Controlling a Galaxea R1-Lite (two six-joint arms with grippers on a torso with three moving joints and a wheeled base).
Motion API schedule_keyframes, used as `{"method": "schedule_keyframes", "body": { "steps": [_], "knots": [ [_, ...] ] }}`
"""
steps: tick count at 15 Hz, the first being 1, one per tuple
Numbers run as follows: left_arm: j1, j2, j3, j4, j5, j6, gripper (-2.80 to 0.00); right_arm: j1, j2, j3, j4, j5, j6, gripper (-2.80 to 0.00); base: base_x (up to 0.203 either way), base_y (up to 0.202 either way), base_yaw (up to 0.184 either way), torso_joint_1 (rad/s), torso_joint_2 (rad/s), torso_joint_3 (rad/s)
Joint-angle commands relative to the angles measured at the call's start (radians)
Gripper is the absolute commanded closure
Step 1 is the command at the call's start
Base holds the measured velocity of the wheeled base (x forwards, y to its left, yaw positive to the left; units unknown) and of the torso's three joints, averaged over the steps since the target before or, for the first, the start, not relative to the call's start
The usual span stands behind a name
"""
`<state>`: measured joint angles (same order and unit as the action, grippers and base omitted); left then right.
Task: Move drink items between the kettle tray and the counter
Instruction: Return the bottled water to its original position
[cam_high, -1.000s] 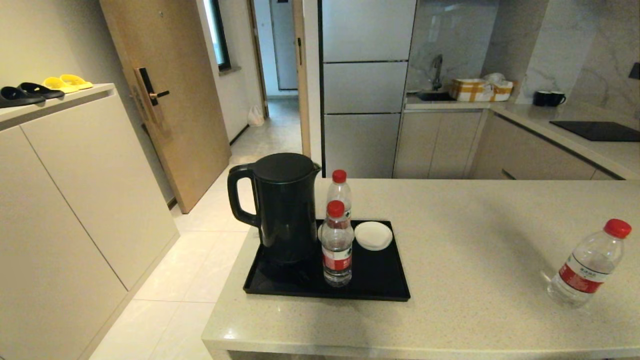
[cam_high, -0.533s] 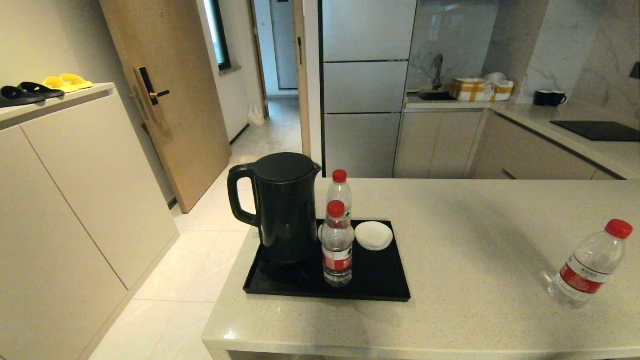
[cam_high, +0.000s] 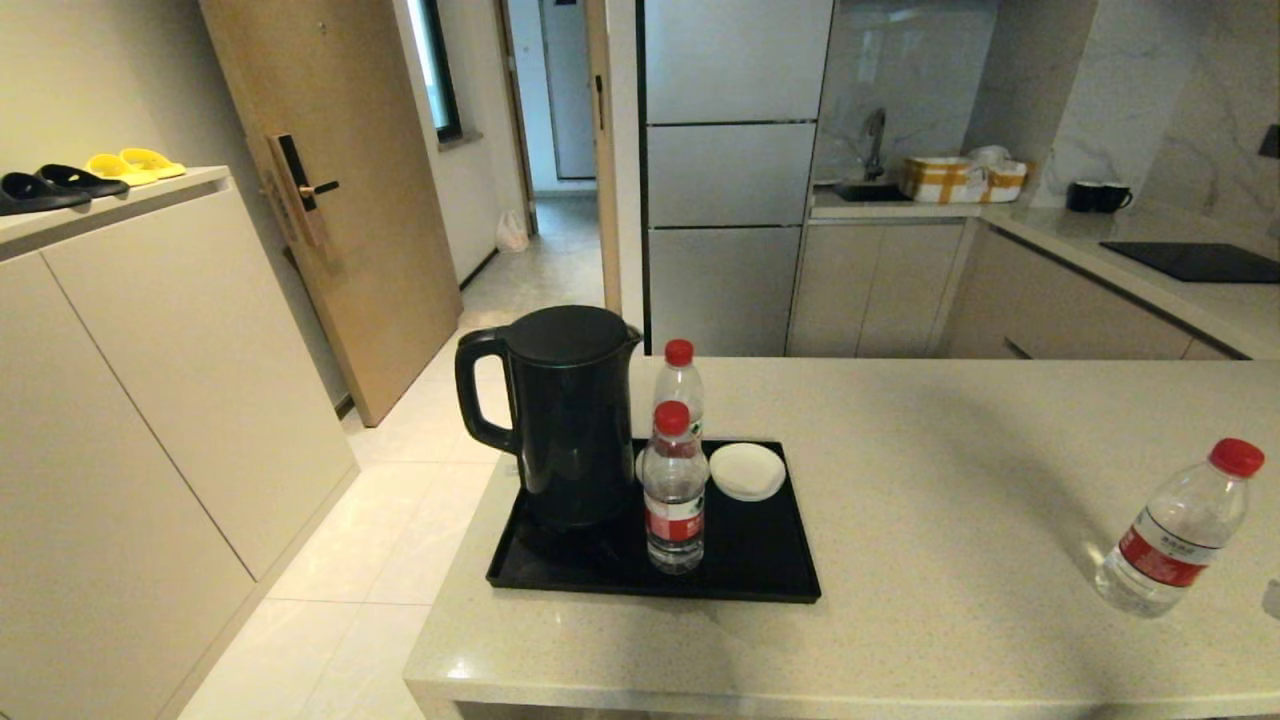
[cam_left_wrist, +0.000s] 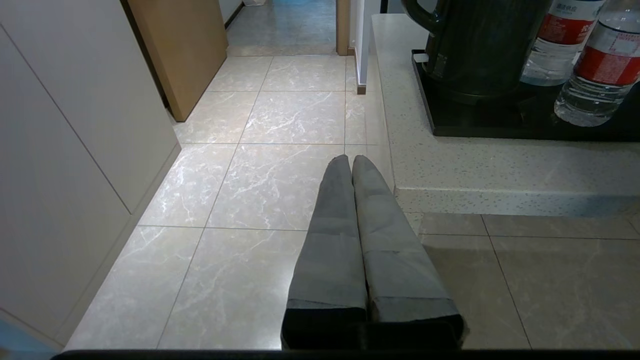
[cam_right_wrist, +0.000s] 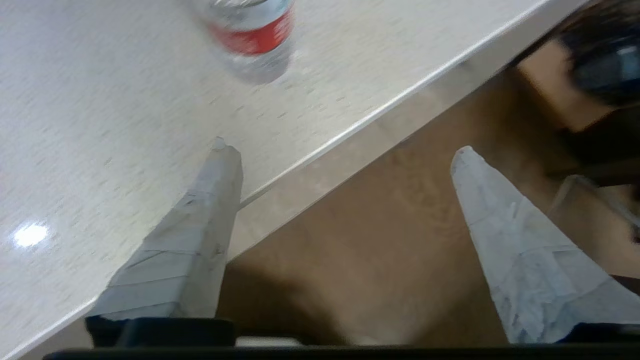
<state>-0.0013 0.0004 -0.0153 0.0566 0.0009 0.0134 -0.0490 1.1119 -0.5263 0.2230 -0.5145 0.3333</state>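
Two drink items stand on the kettle tray (cam_high: 760, 570) beside the kettle (cam_high: 570, 415): a front bottle (cam_high: 674, 490) and a back bottle (cam_high: 680, 385). A third bottle (cam_high: 1175, 530) stands on the counter (cam_high: 950, 480) at the far right. My right gripper (cam_right_wrist: 342, 147) is open and empty at the counter's near edge, short of that bottle (cam_right_wrist: 252, 35). My left gripper (cam_left_wrist: 351, 159) is shut and empty, low over the floor beside the counter's left end. The kettle (cam_left_wrist: 480, 45) and two bottles (cam_left_wrist: 597, 70) show beyond it.
A small white saucer (cam_high: 747, 471) lies on the tray behind the front bottle. A beige cabinet (cam_high: 110, 330) with slippers stands to the left. The cooktop panel (cam_high: 1195, 262) and black mugs (cam_high: 1098, 196) are on the far kitchen worktop.
The bottles, kettle and tray have not moved. A pale grey sliver has come in at the head view's right edge, near the counter bottle.
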Motion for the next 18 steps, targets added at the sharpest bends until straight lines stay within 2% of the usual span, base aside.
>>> {"method": "schedule_keyframes", "body": {
  "steps": [1, 3, 6, 7, 9, 12, 18],
  "knots": [
    [0.0, 0.001, 0.0, 0.0, 0.001, 0.0, 0.0, -0.032, 0.056, 0.006, -0.002, 0.043, 0.003, -2.8, 0.0, 0.0, 0.0, 0.0, 0.0, 0.0],
    [0.0, 0.001, 0.0, 0.0, 0.001, 0.0, 0.0, -0.082, 0.136, 0.006, -0.064, 0.067, 0.001, -2.8, 0.0, 0.0, 0.0, 0.0, 0.0, 0.0],
    [0.0, 0.001, 0.0, 0.0, 0.001, 0.0, 0.0, -0.144, 0.303, -0.003, -0.281, 0.105, -0.031, -2.8, 0.0, 0.0, 0.0, 0.0, 0.0, 0.0],
    [0.0, 0.001, 0.0, 0.0, 0.001, 0.0, 0.0, -0.153, 0.34, -0.007, -0.353, 0.147, -0.045, -2.8, 0.0, 0.0, 0.0, 0.0, 0.0, 0.0],
    [0.0, 0.001, 0.0, 0.0, 0.001, 0.0, 0.0, -0.161, 0.398, -0.037, -0.411, 0.188, -0.064, -2.8, 0.0, 0.0, 0.0, 0.0, 0.0, 0.0],
    [0.0, 0.001, 0.0, 0.0, 0.001, 0.0, 0.0, -0.163, 0.457, -0.054, -0.497, 0.31, -0.125, -2.8, 0.0, 0.0, 0.0, 0.0, 0.0, 0.0],
    [0.0, 0.001, 0.0, 0.0, 0.001, 0.0, 0.0, -0.187, 0.632, -0.073, -0.67, 0.31, -0.185, -2.8, 0.0, 0.0, 0.0, 0.0, 0.0, 0.0]
  ]
}}
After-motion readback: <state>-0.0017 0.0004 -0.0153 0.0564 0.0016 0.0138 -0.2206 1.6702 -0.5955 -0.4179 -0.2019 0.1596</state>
